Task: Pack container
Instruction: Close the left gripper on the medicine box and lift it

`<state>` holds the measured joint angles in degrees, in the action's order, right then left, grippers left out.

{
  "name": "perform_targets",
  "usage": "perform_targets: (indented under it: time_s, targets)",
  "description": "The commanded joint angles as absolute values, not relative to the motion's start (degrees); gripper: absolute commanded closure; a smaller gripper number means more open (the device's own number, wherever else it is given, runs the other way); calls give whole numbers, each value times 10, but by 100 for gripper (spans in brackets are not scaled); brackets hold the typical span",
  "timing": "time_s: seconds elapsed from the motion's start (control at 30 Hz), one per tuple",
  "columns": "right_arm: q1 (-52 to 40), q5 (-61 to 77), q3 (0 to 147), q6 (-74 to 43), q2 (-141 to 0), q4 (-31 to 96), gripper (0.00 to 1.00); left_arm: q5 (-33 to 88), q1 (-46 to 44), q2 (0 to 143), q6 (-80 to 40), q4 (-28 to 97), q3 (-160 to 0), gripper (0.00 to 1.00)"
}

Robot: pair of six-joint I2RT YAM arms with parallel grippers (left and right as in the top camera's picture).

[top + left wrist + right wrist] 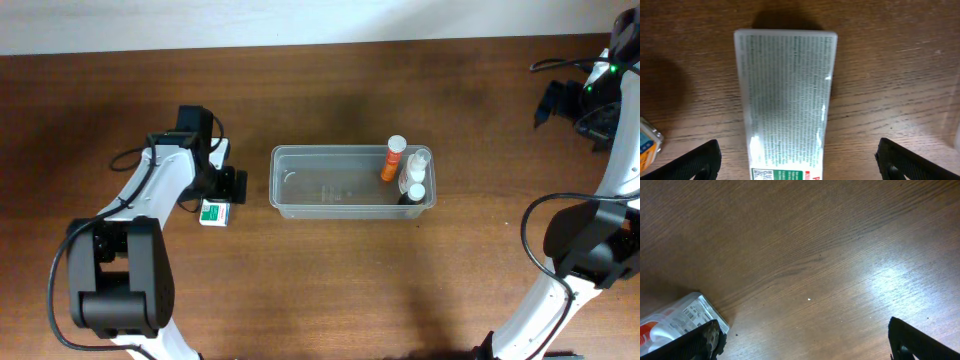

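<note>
The left end effector [797, 145], spread wide, straddles the small box [785, 95] on the counter [330, 290] near the left end of the central container [330, 149], so pickup seems in hand, calling for a squeeze and lift, while the right end effector [803, 325] hangs spread at far right.

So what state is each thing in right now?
Clear plastic rectangular container: no lid, small bottles at one end.
Orange bottle with white cap: capped, inside container.
White box with green print: flat on table, ungripped.
Left gripper: open, around box.
Right gripper: open, empty.
</note>
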<state>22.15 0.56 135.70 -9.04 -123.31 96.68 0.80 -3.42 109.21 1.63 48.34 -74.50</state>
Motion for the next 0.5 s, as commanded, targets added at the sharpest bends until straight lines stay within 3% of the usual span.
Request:
perform_targets:
  time_s: [0.0,0.47]
  targets:
    - [222,9,1353,-95,-1224,967,2,-5,-29,1107,6,482,-754,1]
    - [222,9,1353,-95,-1224,967,2,-3,-29,1136,6,484,-754,0]
